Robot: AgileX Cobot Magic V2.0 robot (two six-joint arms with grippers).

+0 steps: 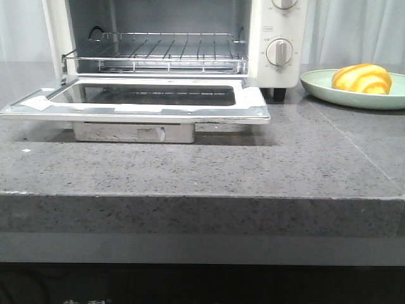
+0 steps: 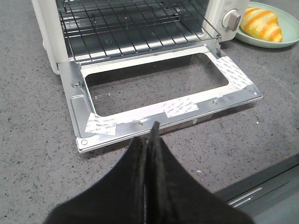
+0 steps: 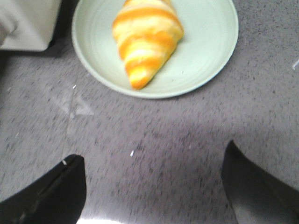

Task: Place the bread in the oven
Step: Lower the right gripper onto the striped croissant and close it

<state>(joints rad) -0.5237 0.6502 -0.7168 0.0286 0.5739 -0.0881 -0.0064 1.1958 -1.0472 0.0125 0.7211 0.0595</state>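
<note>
The bread is a striped yellow-orange croissant roll lying on a pale green plate at the right, beside the oven. The oven is cream-white with its glass door folded down flat and the wire rack bare. Neither gripper shows in the front view. My left gripper is shut and empty, above the counter just in front of the open door. My right gripper is open and empty above the counter, short of the plate with the bread.
The grey speckled counter ends in a front edge near me. The open door sticks out over the counter on a small support. Two dial knobs are on the oven's right panel. White stickers lie on the door frame.
</note>
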